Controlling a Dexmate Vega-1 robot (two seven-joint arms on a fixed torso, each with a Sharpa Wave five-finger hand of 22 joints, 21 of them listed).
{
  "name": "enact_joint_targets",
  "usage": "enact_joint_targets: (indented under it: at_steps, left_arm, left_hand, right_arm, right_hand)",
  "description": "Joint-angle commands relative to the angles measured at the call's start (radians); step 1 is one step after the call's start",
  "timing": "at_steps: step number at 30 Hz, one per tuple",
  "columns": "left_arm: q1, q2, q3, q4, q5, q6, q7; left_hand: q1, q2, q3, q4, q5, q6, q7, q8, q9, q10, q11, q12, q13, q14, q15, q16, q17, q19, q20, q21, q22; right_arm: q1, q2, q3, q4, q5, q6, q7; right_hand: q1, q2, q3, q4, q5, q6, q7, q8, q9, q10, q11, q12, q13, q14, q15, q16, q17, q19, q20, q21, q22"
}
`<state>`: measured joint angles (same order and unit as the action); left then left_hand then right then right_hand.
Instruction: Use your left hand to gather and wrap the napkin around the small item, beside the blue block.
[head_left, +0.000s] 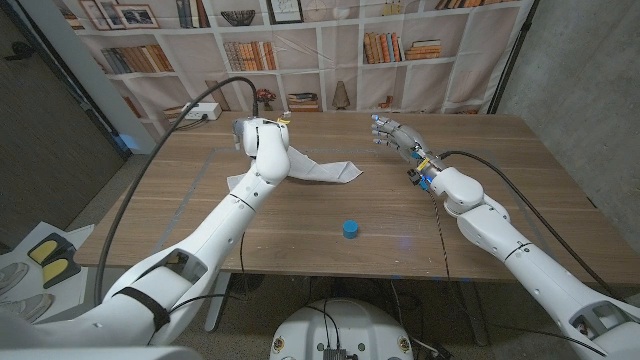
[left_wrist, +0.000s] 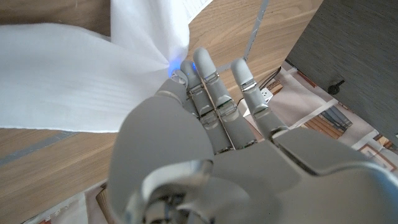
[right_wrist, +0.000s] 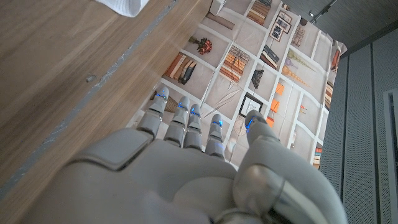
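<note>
The napkin (head_left: 318, 171) lies left of centre in the upper half of the head view, a white cloth on the wooden table (head_left: 500, 200), with one long pointed fold running right toward the middle and a smaller flap showing at the lower left of the arm. The left hand (head_left: 256, 136) sits over its upper left end, raised above the wood. In the left wrist view the fingertips (left_wrist: 186, 70) pinch a gathered bunch of the white cloth (left_wrist: 74, 81) — the fabric fans out from that pinch in two broad folds, so this hand is holding the napkin.

The blue block (head_left: 351, 229) stands alone near the lower middle of the head view, well apart from the cloth and close to the table's near edge.

The right hand (head_left: 398, 134) hangs in the upper right of centre, above the table's far part, fingers spread and holding nothing; the right wrist view shows the same hand (right_wrist: 199, 168) with its fingers apart and pointing toward the bookshelf backdrop (right_wrist: 249, 68).

Whether a small item lies inside the cloth — I cannot tell.
</note>
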<state>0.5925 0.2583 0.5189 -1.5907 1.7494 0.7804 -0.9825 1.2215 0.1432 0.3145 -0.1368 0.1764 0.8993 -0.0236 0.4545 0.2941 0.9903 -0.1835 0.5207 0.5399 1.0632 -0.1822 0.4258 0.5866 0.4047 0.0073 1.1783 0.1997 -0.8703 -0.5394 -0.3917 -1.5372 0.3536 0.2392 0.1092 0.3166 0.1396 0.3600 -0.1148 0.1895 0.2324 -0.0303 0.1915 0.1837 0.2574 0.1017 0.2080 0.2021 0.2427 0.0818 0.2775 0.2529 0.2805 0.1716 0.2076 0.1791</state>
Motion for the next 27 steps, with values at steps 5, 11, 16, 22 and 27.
enact_joint_targets:
  at_steps: [5, 11, 16, 22, 27]
  left_arm:
    - [-0.258, -0.025, 0.202, 0.496, -0.408, 0.206, 0.338]
    - [-0.341, -0.017, 0.398, 0.624, -0.474, 0.221, 0.295]
    - [-0.403, 0.016, 0.527, 0.625, -0.502, 0.217, 0.117]
    - [-0.389, 0.108, 0.58, 0.447, -0.499, 0.281, 0.057]
    - [-0.244, 0.201, 0.458, 0.14, -0.528, 0.367, 0.294]
  left_hand:
    - [-0.008, 0.035, 0.03, 0.01, 0.002, -0.026, 0.009, -0.03, -0.003, 0.012, -0.007, -0.007, 0.048, 0.012, -0.048, -0.012, 0.011, -0.002, 0.012, 0.017, -0.004]
    - [-0.153, -0.045, 0.004, 0.037, 0.001, -0.34, -0.08, -0.253, -0.067, -0.214, 0.026, -0.155, -0.043, -0.163, -0.037, -0.127, -0.011, -0.075, 0.008, 0.023, -0.013]
    - [-0.333, -0.131, -0.096, 0.07, 0.033, -0.747, -0.086, -0.283, -0.101, -0.715, 0.125, -0.338, -0.101, -0.748, 0.131, -0.257, -0.126, -0.392, 0.078, -0.115, -0.023]
    - [-0.43, -0.144, -0.158, 0.105, 0.06, -0.977, -0.053, -0.28, -0.107, -1.001, 0.204, -0.335, -0.146, -1.05, 0.255, -0.247, -0.21, -0.597, 0.152, -0.257, -0.023]
    - [-0.505, -0.092, -0.172, 0.153, 0.057, -0.902, -0.064, -0.248, -0.109, -0.882, 0.156, -0.281, -0.17, -0.932, 0.195, -0.196, -0.239, -0.554, 0.154, -0.273, -0.022]
  right_arm:
    - [0.006, -0.01, -0.001, -0.011, -0.007, -0.038, 0.0]
    - [-0.008, -0.018, 0.01, -0.028, -0.004, -0.043, -0.013]
    - [-0.008, -0.019, 0.01, -0.024, -0.005, -0.03, -0.008]
    - [-0.006, -0.019, 0.01, -0.02, -0.003, -0.022, -0.003]
    - [-0.01, -0.019, 0.012, -0.024, 0.0, -0.023, -0.006]
  right_hand:
    - [-0.004, -0.007, -0.009, 0.002, -0.002, 0.005, -0.001, 0.005, 0.005, 0.003, 0.003, -0.003, 0.003, 0.001, 0.002, -0.003, 0.003, 0.001, 0.009, 0.001, 0.005]
    - [-0.006, -0.01, -0.011, 0.002, -0.003, 0.005, -0.001, 0.005, 0.005, 0.004, 0.003, -0.002, 0.003, 0.002, 0.002, -0.003, 0.003, 0.001, 0.01, 0.001, 0.005]
    - [-0.009, -0.012, -0.012, 0.003, -0.004, 0.005, -0.001, 0.005, 0.005, 0.005, 0.002, -0.002, 0.003, 0.002, 0.001, -0.003, 0.003, 0.001, 0.011, 0.001, 0.005]
    - [-0.011, -0.012, -0.014, 0.004, -0.004, 0.005, -0.001, 0.005, 0.006, 0.004, 0.002, -0.002, 0.003, 0.002, 0.001, -0.003, 0.003, 0.001, 0.011, 0.001, 0.005]
    - [-0.012, -0.011, -0.014, 0.004, -0.004, 0.005, -0.001, 0.004, 0.006, 0.004, 0.005, -0.002, 0.003, 0.003, 0.0, -0.003, 0.003, 0.001, 0.012, 0.001, 0.005]
